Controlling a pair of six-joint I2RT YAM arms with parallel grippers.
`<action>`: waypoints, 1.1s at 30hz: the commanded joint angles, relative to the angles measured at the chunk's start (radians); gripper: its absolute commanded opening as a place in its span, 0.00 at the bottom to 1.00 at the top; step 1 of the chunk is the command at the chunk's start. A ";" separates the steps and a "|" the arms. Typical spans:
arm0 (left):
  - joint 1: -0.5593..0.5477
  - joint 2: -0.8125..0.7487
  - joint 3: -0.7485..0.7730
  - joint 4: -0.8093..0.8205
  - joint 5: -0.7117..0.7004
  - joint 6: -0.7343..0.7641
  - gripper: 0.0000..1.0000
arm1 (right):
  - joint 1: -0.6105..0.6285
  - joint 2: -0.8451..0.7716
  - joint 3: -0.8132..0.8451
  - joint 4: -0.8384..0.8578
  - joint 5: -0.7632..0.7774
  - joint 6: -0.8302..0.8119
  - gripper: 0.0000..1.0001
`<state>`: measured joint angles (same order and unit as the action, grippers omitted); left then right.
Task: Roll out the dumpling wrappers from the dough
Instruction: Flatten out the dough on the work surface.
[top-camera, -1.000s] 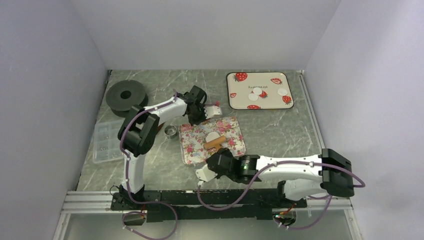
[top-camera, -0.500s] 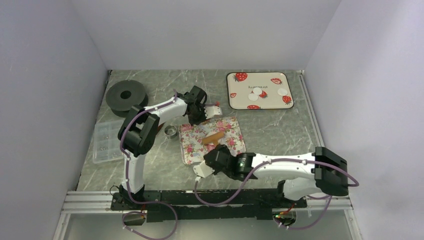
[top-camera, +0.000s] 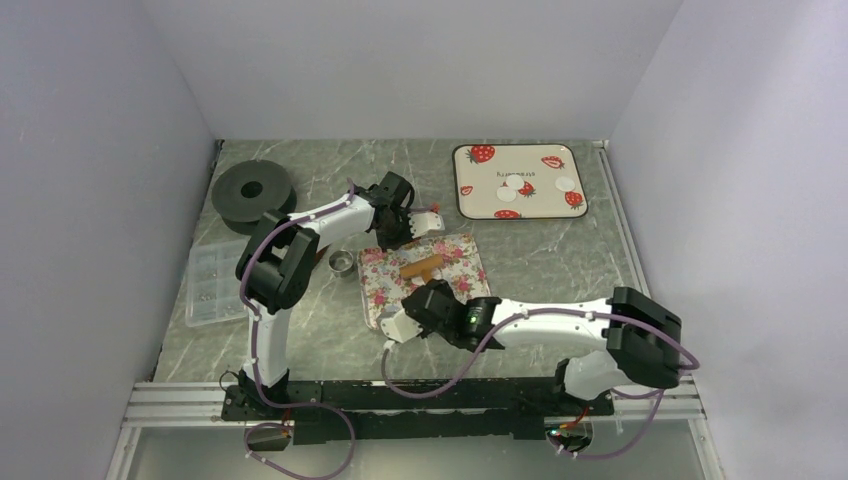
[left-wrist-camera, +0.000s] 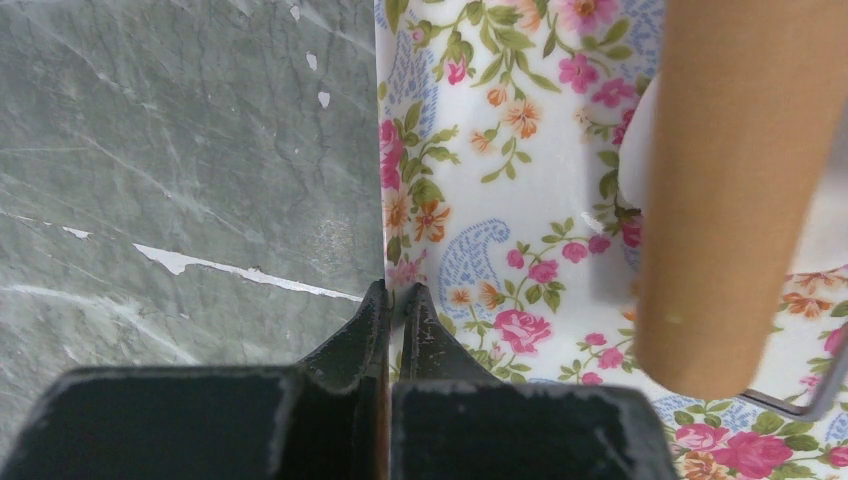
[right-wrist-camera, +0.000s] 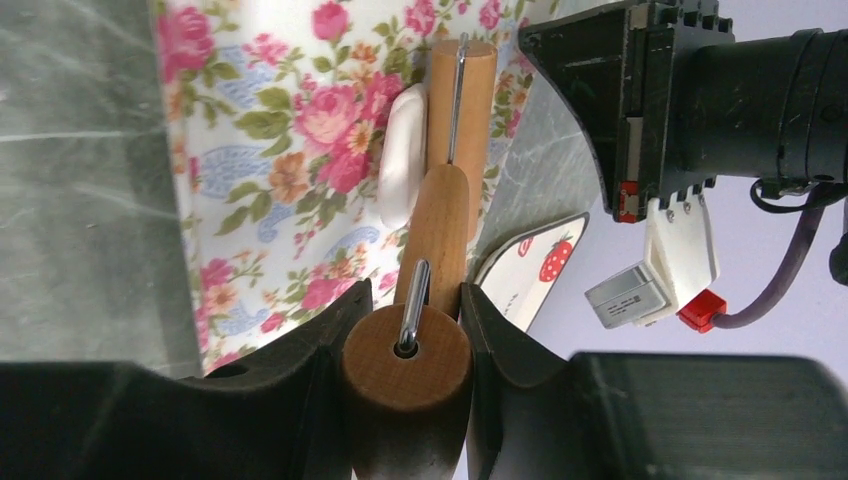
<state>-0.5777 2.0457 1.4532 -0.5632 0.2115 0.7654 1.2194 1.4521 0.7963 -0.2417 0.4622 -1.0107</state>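
Note:
A wooden rolling pin (top-camera: 421, 268) lies across the floral tray (top-camera: 462, 262). My right gripper (top-camera: 428, 298) is shut on its handle (right-wrist-camera: 405, 352). The roller (right-wrist-camera: 460, 110) rests on a white lump of dough (right-wrist-camera: 404, 155), which also shows beside the roller (left-wrist-camera: 745, 180) in the left wrist view (left-wrist-camera: 634, 150). My left gripper (top-camera: 386, 236) is shut on the tray's far left edge (left-wrist-camera: 385, 240). Three dumpling wrappers (top-camera: 513, 184) lie on the strawberry tray (top-camera: 540, 205) at the back right.
A small metal ring cutter (top-camera: 342, 262) stands left of the floral tray. A black spool (top-camera: 252, 192) sits at the back left, with a clear plastic box (top-camera: 212, 283) nearer along the left edge. Walls enclose the table on three sides.
My right gripper has pushed the rolling pin away and to the left over the dough, which the pin now covers in the top view. The left arm has not moved.

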 joint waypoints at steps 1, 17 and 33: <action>-0.036 0.123 -0.076 -0.097 0.017 0.025 0.00 | 0.065 -0.043 -0.119 -0.320 -0.172 0.145 0.00; -0.038 0.121 -0.083 -0.094 0.010 0.028 0.00 | -0.024 0.031 -0.032 -0.258 -0.168 0.065 0.00; -0.039 0.124 -0.083 -0.093 0.007 0.029 0.00 | -0.045 0.066 -0.045 -0.206 -0.180 0.023 0.00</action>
<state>-0.5804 2.0457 1.4532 -0.5636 0.2039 0.7658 1.2293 1.3815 0.7547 -0.2813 0.4519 -0.9611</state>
